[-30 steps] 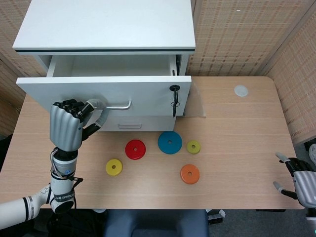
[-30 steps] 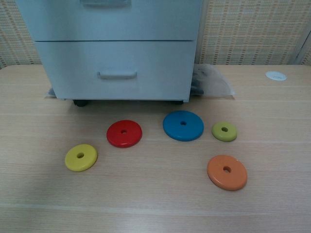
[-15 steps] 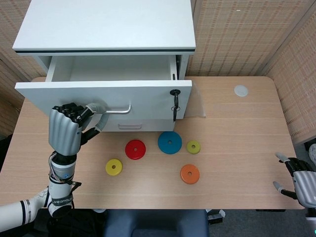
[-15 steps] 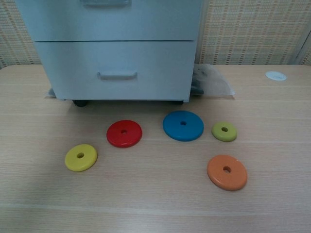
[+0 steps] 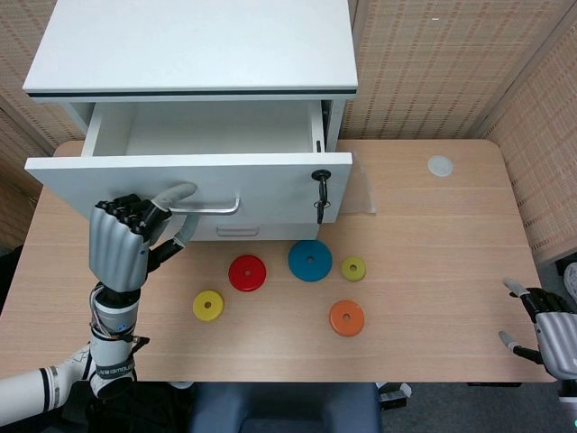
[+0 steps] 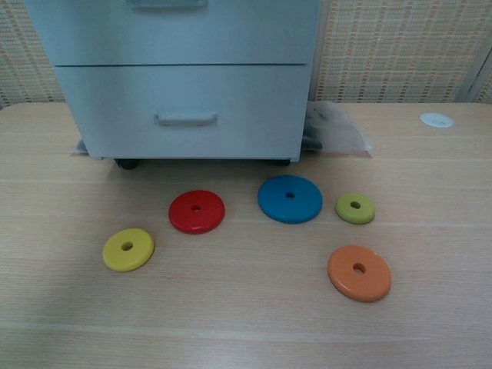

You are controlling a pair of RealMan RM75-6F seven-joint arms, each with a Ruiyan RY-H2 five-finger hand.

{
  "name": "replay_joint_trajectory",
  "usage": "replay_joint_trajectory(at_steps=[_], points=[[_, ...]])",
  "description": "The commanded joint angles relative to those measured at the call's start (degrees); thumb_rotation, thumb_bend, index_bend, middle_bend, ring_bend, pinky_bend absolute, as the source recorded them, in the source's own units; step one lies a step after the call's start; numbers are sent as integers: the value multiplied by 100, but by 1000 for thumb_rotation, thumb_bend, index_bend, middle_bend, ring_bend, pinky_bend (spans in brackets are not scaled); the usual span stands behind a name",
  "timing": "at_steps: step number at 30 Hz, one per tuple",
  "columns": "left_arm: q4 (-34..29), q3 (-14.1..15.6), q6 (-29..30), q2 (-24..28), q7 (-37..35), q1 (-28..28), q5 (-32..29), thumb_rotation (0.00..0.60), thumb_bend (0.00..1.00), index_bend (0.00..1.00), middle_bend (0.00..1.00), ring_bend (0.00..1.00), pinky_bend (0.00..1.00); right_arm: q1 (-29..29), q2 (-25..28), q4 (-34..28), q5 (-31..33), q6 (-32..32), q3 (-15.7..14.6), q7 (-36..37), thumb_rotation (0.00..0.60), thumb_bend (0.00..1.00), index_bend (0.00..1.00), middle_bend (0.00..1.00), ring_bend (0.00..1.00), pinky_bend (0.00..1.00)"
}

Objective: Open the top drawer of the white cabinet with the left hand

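Fingers of the left hand (image 5: 120, 239) were curled around the left end of the metal handle (image 5: 206, 209) on the top drawer (image 5: 185, 180), gripping it. That drawer stood pulled out from the white cabinet (image 5: 194, 45) at the tabletop's (image 5: 433, 271) rear edge, its interior exposed. Right hand (image 5: 552, 336) rested at the front right corner, fingers apart, holding nothing. A key (image 5: 319, 193) hung from the drawer front's right end.
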Motion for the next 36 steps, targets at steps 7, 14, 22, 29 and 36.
replay_joint_trajectory(at_steps=[7, 14, 22, 29, 36], points=[[31, 23, 37, -78, 15, 10, 150, 600, 354, 305, 1000, 1000, 1000, -6, -18, 34, 10, 1, 2, 31, 600, 160, 170, 302, 213, 227], [172, 31, 80, -200, 70, 1, 255, 600, 353, 273, 1000, 1000, 1000, -15, -33, 64, 21, 4, 2, 50, 600, 161, 170, 302, 213, 227], [361, -19, 96, -294, 149, -28, 297, 600, 353, 270, 1000, 1000, 1000, -19, -37, 72, 36, -1, 7, 57, 600, 161, 170, 302, 213, 227], [396, 21, 113, -327, 227, -4, 373, 600, 353, 270, 1000, 1000, 1000, -14, -41, 64, 37, -14, 7, 44, 600, 161, 170, 302, 213, 227], [394, 79, 130, -362, 308, 33, 450, 600, 353, 265, 1000, 1000, 1000, -18, -45, 67, 46, -21, 5, 36, 600, 160, 170, 302, 213, 227]])
